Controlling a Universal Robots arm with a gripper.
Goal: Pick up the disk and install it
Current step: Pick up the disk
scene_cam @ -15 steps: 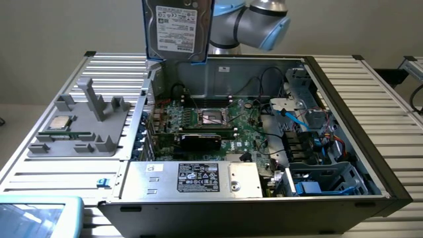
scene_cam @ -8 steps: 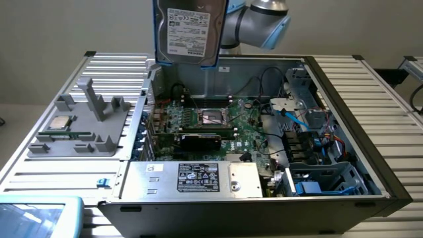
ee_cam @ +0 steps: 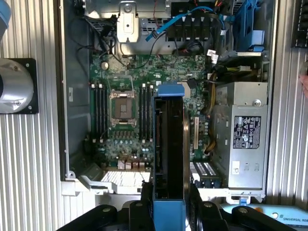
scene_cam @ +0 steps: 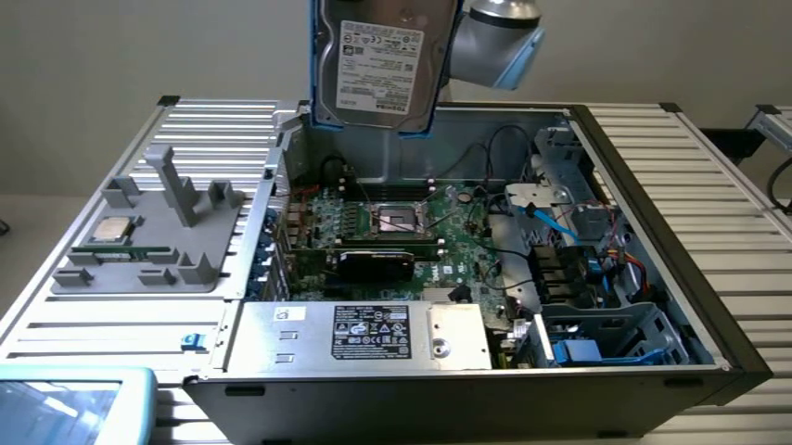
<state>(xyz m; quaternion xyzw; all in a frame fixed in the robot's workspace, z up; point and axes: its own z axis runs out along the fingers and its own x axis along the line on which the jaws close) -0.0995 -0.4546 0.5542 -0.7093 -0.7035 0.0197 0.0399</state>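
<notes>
The gripper (ee_cam: 169, 208) is pinched on the disk (scene_cam: 377, 60), its two black fingers (ee_cam: 194, 204) pressed against the drive's broad faces from either side; in the wrist view the disk (ee_cam: 168, 144) shows edge-on, a dark slab framed by blue plastic rails with a blue tab at its far end; in the exterior view it hangs upright in the air above the rear part of the open computer case (scene_cam: 619, 232), touching nothing below, its white printed label facing the camera, with the arm's silver wrist joint (scene_cam: 502, 37) just beside it on the exterior view's right; under it lies the green motherboard (scene_cam: 465, 246) with the bare CPU socket (scene_cam: 399, 220) near its middle and a black expansion card (scene_cam: 377, 264) in front of that; the silver power supply (scene_cam: 359, 334) with its black-and-white label fills the case's near edge; a drive cage (scene_cam: 606, 338) with blue plastic parts sits in the near corner on the exterior view's right; outside the case, on the exterior view's left, a grey fixture (scene_cam: 161, 241) holding a small square processor chip (scene_cam: 114, 229) rests on the ribbed metal table (scene_cam: 706, 185).
</notes>
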